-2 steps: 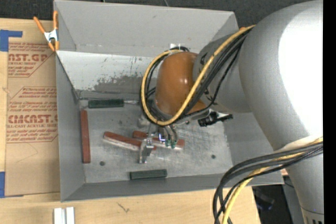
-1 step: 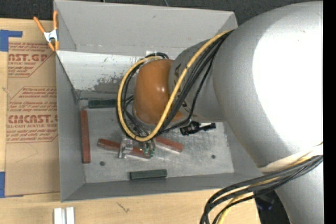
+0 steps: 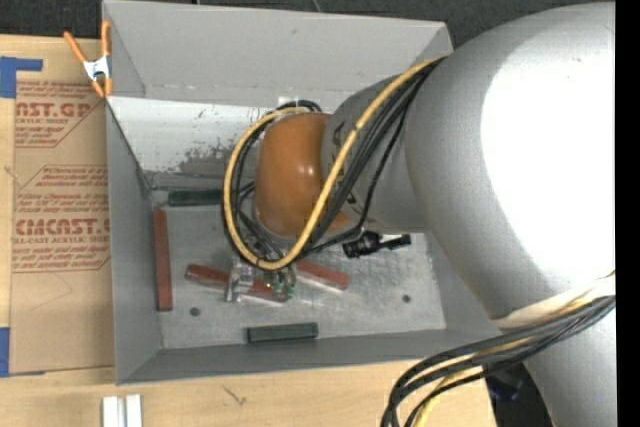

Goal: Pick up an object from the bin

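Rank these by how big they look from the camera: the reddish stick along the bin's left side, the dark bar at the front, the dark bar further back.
1. reddish stick, clearly longest.
2. front dark bar.
3. back dark bar, though the cables may hide its right end.

The bin [image 3: 300,45] holds three reddish-brown sticks [image 3: 161,260] and two dark bars [image 3: 283,333].

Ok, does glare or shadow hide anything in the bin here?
Camera view: bright highlight on the arm's pale housing; soft shade on the bin floor beneath the orange cover; the reddish stick at left and the dark bar are readable.
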`<state>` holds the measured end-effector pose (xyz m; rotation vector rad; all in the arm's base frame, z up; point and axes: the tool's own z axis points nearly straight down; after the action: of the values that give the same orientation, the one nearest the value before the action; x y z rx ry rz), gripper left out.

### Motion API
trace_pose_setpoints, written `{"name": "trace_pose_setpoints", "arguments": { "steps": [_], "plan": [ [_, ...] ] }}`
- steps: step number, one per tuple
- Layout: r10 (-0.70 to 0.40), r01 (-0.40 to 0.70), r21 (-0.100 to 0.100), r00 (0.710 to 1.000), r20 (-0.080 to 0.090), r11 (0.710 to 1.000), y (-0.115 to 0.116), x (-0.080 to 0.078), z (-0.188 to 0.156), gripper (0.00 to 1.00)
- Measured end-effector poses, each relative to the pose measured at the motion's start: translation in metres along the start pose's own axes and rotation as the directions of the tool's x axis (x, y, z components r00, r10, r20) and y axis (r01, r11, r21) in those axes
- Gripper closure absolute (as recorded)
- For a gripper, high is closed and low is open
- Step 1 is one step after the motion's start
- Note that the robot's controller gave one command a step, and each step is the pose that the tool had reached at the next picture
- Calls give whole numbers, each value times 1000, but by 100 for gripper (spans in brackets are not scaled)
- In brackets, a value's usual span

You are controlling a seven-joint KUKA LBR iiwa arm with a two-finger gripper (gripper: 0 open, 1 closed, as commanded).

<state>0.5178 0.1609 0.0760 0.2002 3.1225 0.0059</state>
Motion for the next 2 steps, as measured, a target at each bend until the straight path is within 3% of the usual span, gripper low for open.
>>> {"name": "trace_pose_setpoints", "arguments": {
  "steps": [1,2],
  "plan": [
    [0,0,2,1000,-5,1000,-1,1,-4,100],
    [0,1,6,1000,-17,1000,-1,5,-29,100]
  ]
}}
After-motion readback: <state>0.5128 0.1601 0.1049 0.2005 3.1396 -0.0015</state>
